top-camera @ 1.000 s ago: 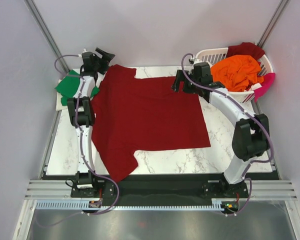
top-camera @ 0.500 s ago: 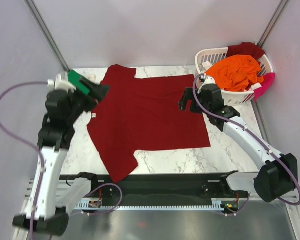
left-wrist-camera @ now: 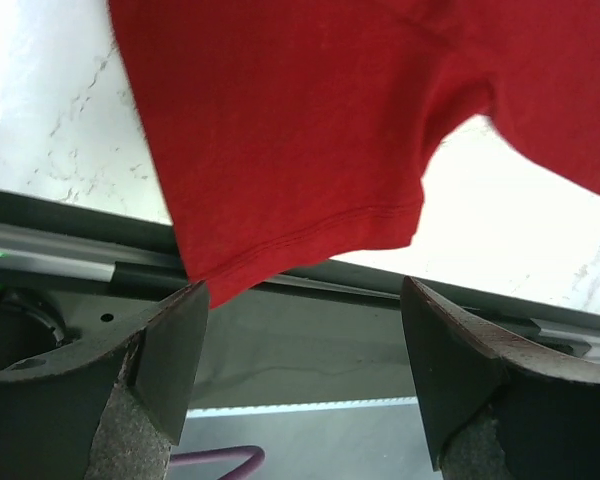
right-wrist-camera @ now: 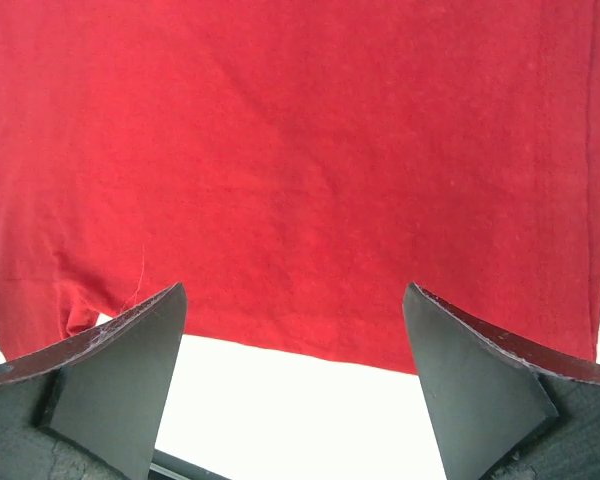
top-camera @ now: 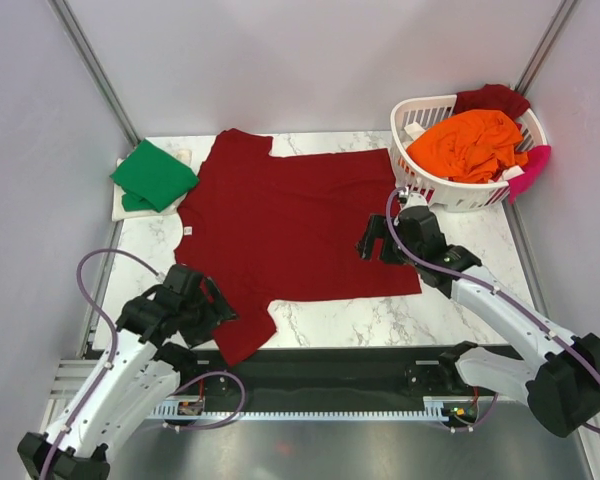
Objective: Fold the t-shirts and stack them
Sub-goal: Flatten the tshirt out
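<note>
Marble table point(top-camera: 460, 300): lg dark red t-shirt point(top-camera: 300, 225) spread flat across mid, near sleeve point(left-wrist-camera: 310, 180) reaching past the near edge. White basket point(top-camera: 425, 180) at far R corner w/ orange t-shirt point(top-camera: 470, 140) on top. Green t-shirt point(top-camera: 152, 175) folded, far L. At near L, left gripper point(left-wrist-camera: 298, 300) has jaws wide apart, empty, sleeve corner right by one fingertip. Over the shirt's R hem, right gripper point(right-wrist-camera: 292, 295) also has jaws apart, nothing clamped.

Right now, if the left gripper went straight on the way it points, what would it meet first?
Probably the dark red t-shirt: its near sleeve hem lies just ahead of the left gripper, between its open jaws, though depth is unclear.
</note>
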`<state>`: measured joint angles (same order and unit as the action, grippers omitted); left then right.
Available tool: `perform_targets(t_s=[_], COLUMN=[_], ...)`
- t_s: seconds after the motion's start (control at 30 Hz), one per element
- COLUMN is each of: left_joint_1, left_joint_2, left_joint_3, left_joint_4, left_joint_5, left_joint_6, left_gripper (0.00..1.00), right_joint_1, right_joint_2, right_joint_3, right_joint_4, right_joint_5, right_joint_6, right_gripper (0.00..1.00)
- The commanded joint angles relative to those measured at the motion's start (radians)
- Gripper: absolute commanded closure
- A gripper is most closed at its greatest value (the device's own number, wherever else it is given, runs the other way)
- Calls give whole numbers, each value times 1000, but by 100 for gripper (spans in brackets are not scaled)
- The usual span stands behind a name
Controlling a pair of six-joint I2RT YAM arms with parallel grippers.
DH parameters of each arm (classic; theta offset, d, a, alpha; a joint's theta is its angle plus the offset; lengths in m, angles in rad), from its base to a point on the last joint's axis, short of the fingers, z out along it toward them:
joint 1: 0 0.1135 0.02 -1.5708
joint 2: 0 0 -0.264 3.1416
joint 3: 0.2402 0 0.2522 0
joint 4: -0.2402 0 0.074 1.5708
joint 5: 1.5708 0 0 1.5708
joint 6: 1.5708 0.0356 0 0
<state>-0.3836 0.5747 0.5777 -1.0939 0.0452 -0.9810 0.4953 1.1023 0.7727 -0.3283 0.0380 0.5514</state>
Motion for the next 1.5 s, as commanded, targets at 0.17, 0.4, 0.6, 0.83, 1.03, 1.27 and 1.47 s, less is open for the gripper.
perform_targets(t_s=[0.17, 0.4, 0.6, 0.83, 1.03, 1.27, 1.47], left_joint_1=[-289, -431, -475, -492, -497, -495, -497], left_joint_2=[261, 362, 431, 502, 534, 525, 502], left_joint_3=[-28, -56, -119, -96, -73, -44, -42], left_joint_4=[58, 89, 172, 193, 196, 198, 213], left_joint_5=[-175, -211, -208, -272, -341, -357, -360], left_joint_6=[-318, -436, -473, -459, -467, -420, -397], left_gripper=[14, 15, 16, 22, 62, 98, 98], right_joint_1=[0, 2, 2, 0, 2, 2, -188], right_joint_2=[-50, -68, -55, -44, -36, -47, -117], right_joint_3=[-15, -13, -24, -15, -18, -13, -130], right_joint_4=[-49, -83, -84, -94, -101, -175, -218], right_joint_5=[56, 76, 86, 111, 120, 207, 197], right_joint_6=[7, -19, -21, -48, -51, -33, 100], right_gripper=[2, 2, 2, 2, 2, 2, 2])
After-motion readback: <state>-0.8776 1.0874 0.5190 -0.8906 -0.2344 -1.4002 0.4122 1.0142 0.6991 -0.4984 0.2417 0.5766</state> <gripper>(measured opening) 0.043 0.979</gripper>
